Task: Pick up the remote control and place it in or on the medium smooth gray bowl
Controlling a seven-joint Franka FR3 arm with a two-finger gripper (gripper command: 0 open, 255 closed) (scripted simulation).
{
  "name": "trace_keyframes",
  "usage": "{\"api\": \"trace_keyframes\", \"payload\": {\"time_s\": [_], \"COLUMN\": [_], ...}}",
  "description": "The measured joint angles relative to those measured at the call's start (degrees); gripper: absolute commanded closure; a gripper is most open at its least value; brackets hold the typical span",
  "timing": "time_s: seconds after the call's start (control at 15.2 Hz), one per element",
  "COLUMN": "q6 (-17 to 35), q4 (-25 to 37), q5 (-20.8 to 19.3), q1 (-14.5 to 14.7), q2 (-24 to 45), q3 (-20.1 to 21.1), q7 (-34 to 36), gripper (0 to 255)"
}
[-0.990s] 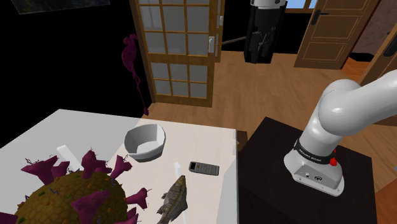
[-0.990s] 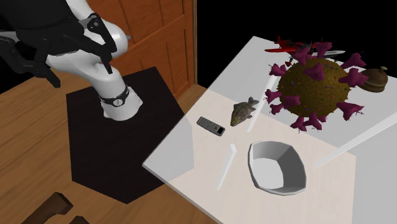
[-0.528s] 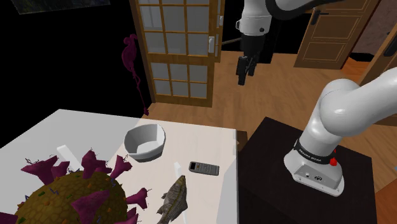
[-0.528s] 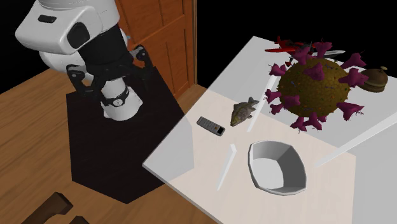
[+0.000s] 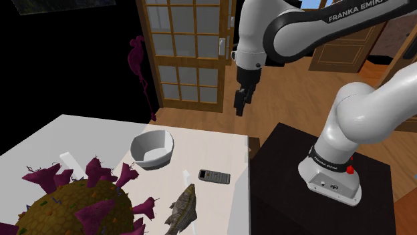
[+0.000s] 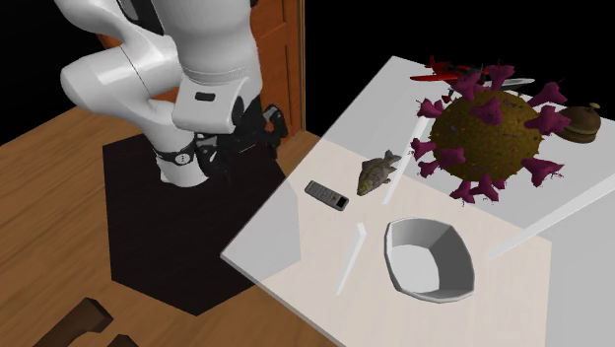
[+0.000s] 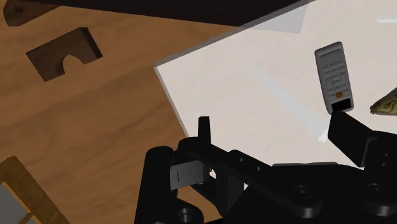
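Observation:
The remote control (image 5: 214,177) is a small grey slab with buttons, lying flat on the white table (image 5: 207,147) near the edge that faces the stand; it also appears as remote (image 6: 326,194) and remote (image 7: 334,76). The grey bowl (image 5: 153,148) stands upright a short way off on the same table, also visible as bowl (image 6: 430,258). My black gripper (image 5: 239,101) hangs high above the floor, beyond the table's edge and well apart from the remote. In the wrist view the gripper (image 7: 277,130) is open, its fingers (image 7: 204,130) wide apart with nothing between them.
A brown fish (image 5: 182,208) lies close to the remote. A big spiky ball (image 5: 73,207) with purple spikes takes up one end of the table. Thin white strips (image 6: 352,254) lie between remote and bowl. The black stand (image 5: 321,180) borders the table; a glazed door (image 5: 187,50) rises behind.
The arm has swung down and toward the shoulder view's left, bringing the gripper lower and nearer the table's edge. Remote, bowl and fish have not moved. The fingers stay apart.

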Motion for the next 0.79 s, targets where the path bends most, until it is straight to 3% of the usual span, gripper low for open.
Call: {"api": "trace_keyframes", "payload": {"time_s": [0.4,0.79], "q6": [12.4,25.03], "q4": [-3.14,-2.85], "q5": [2.56,2.64], "q1": [3.4,5.49], "q2": [8.2,20.06], "q3": [4.87,10.36], "q7": [1.19,3.75], "gripper": [0,0]}}
